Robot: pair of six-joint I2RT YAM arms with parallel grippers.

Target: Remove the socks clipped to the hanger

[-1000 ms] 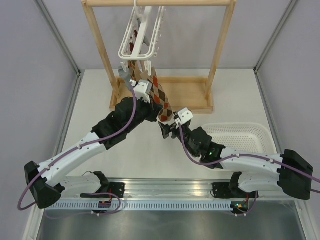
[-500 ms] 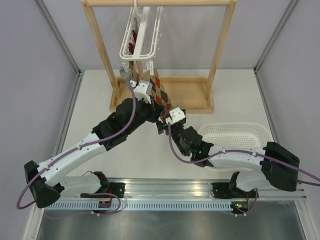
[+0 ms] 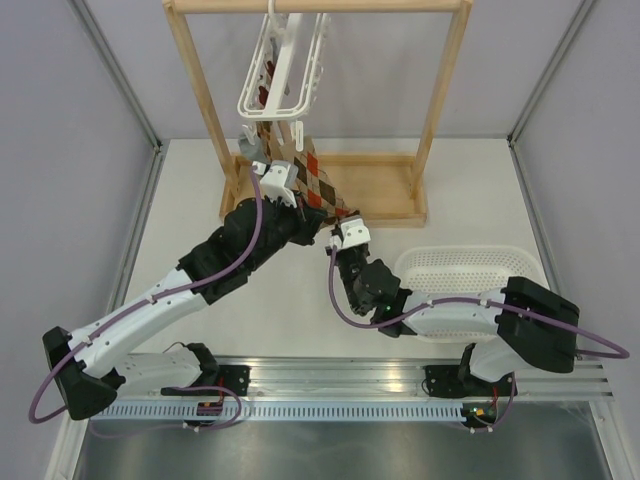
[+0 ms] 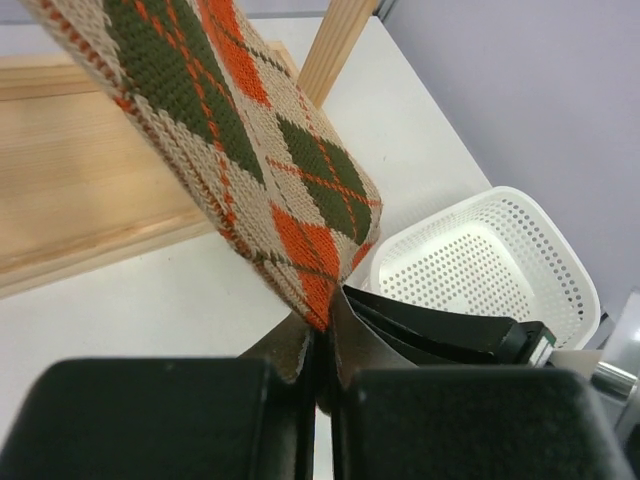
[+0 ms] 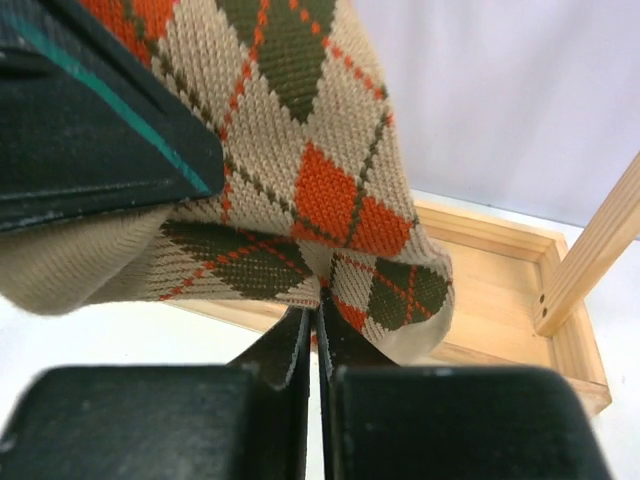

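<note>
The white hanger hangs from the top bar of the wooden rack. A cream, red and brown argyle sock hangs from it, slanting down to the right. My left gripper is shut on the sock's lower end; in the left wrist view the orange toe edge sits pinched at my left gripper. My right gripper is right beside it, also shut on the sock. In the right wrist view a fold of the argyle sock is clamped in my right gripper. More sock fabric shows inside the hanger frame.
The wooden rack's base tray lies just behind both grippers, with its uprights on either side. A white perforated basket sits on the table at the right, beside my right arm. Grey walls close in the table on three sides.
My right gripper has moved toward the rack to the sock's lower end and shut on it. My left gripper has stayed shut on the sock, shifting only slightly.
</note>
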